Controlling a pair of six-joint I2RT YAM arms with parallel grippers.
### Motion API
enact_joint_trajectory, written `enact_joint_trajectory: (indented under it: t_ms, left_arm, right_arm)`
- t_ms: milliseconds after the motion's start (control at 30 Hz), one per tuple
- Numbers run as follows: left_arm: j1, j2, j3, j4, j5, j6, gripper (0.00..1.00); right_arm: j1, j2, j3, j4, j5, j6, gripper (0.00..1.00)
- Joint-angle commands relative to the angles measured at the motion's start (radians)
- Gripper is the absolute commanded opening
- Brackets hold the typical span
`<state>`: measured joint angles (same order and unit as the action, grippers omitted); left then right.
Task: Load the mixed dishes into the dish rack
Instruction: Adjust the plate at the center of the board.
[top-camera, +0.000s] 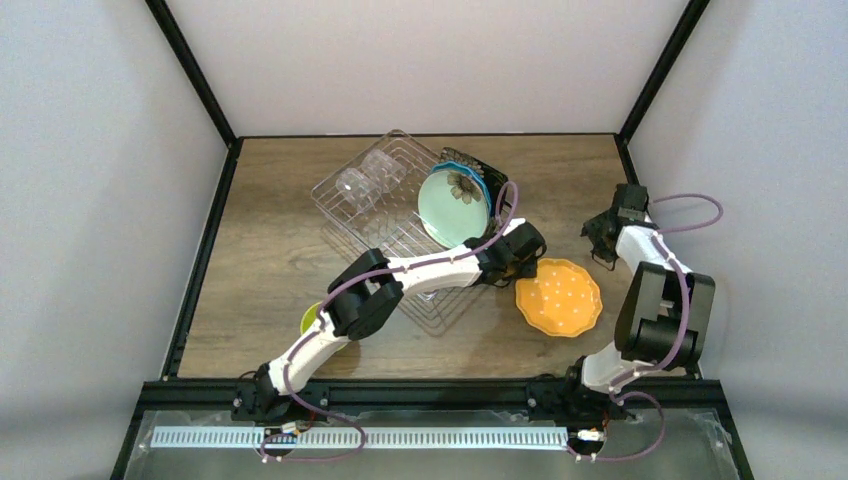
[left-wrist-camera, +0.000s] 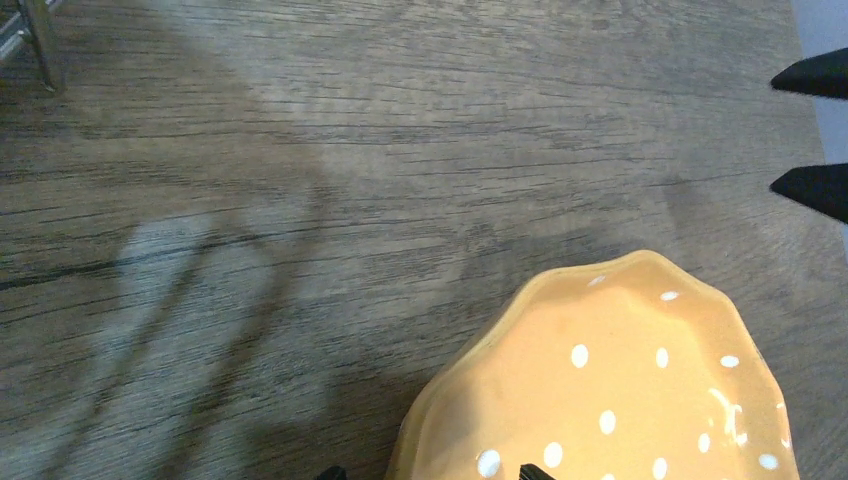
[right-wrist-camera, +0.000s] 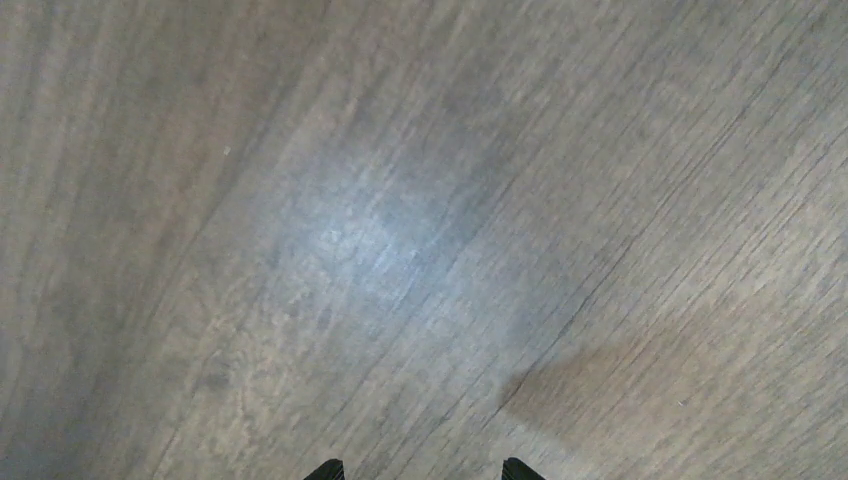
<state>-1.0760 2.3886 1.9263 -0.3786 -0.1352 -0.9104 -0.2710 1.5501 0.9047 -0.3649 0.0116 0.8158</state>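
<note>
Orange scalloped plate with white dots (top-camera: 558, 297): lies flat on the wood-grain bench (top-camera: 270, 250), face up, just right of the rack's near end and outside it. The rim is wavy and raised. In the left wrist view its glaze is glossy, with a small highlight near the right edge.

Rectangular silvery wire dish rack (top-camera: 440, 310): sits mid-bench, angled, with its long axis running from far left to near right.
- Round mint plate with a flower motif (top-camera: 455, 205): stands on edge among the prongs at the rack's far right side.
- Teal plate (top-camera: 487, 195): directly behind the mint one, only a rim sliver showing.
- Black square floral plate (top-camera: 465, 160): behind those two, also on edge.
- Clear glass (top-camera: 362, 183): in the rack's far left part. Orientation hard to tell.

Small yellow-green bowl (top-camera: 311, 318): on the bench at the rack's near left, largely hidden under the left arm.

Left tool (top-camera: 527, 262): fingers wide apart, empty, hovering at the orange plate's far left rim.

Right tool (top-camera: 598, 240): fingers apart, empty, over bare bench to the right of the rack and beyond the orange plate.
</note>
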Motion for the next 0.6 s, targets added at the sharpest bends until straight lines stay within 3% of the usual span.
enact_joint_trajectory:
  t_ms: [0, 267, 567]
  left_arm:
    - [0.001, -0.049, 0.025, -0.009, -0.038, 0.029, 1.0]
    - [0.0, -0.109, 0.003, -0.023, -0.058, 0.05, 1.0]
    - [-0.006, -0.228, -0.183, 0.01, -0.04, 0.03, 1.0]
  right_arm:
    - [0.002, -0.04, 0.025, 0.003, 0.027, -0.008, 0.9]
    - [0.002, -0.11, 0.0, -0.052, 0.071, -0.036, 0.9]
    - [0.002, -0.218, -0.104, -0.126, 0.107, -0.038, 0.91]
